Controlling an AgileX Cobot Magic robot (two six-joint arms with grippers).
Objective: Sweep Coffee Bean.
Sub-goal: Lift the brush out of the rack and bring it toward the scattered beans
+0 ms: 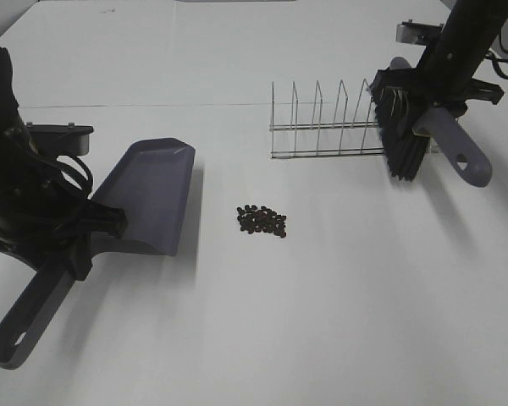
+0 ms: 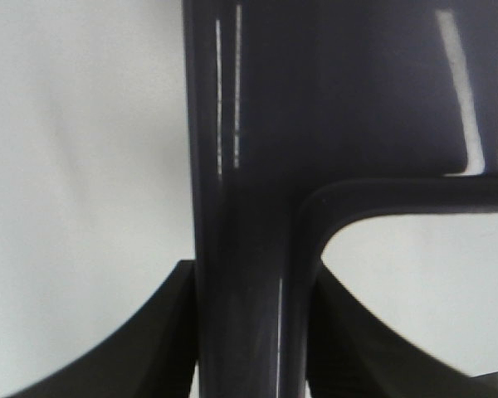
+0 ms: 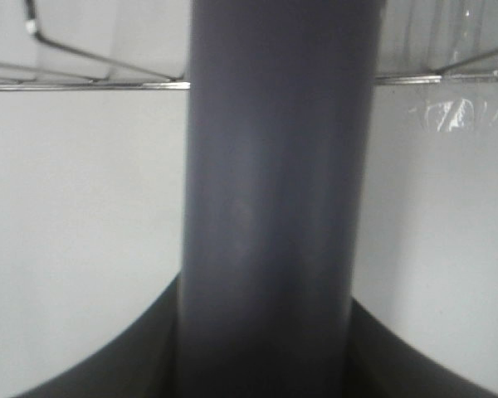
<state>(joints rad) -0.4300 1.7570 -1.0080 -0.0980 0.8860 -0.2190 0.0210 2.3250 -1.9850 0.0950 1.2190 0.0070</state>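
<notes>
A small pile of dark coffee beans (image 1: 262,221) lies on the white table near the middle. The grey dustpan (image 1: 148,194) is held above the table to the left of the beans, its mouth toward them. My left gripper (image 1: 83,241) is shut on the dustpan handle (image 2: 249,249), which fills the left wrist view. At the right end of the wire rack, my right gripper (image 1: 427,118) is shut on the grey handle (image 3: 270,207) of the brush (image 1: 402,139), whose black bristles hang at the rack's end.
A wire dish rack (image 1: 326,123) stands behind and to the right of the beans. The brush handle's end (image 1: 470,165) sticks out to the right of the rack. White table (image 1: 322,321) stretches in front of the beans.
</notes>
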